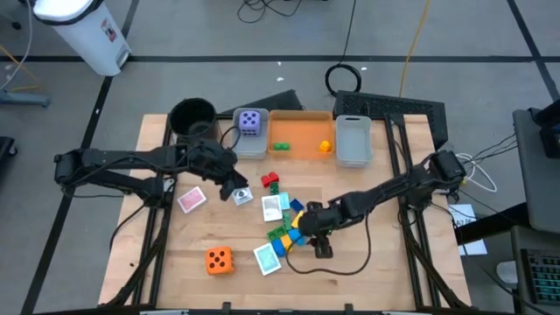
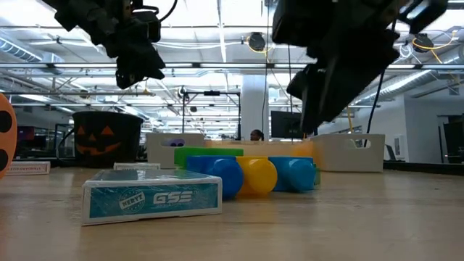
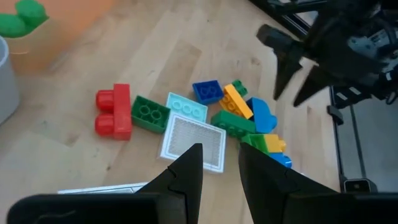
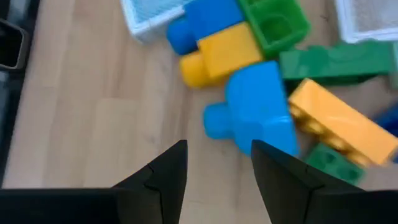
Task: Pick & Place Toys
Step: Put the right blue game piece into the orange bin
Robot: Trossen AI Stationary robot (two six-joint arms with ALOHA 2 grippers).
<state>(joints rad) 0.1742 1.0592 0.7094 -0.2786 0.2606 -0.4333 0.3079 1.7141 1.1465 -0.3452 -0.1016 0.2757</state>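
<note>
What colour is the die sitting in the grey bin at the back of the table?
Purple with black dots: the die shows best in the high view.

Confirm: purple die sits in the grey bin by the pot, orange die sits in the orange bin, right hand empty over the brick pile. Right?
One thing is wrong: the orange die is not in the orange bin; the high view shows it on the table, near the front edge. The rest stands: purple die in the grey bin by the pot, right hand empty over the brick pile.

place: open lab hall; evidence: ceiling trusses (image 2: 217, 69); monitors (image 2: 286, 123); floor cables (image 1: 289, 9)
</note>
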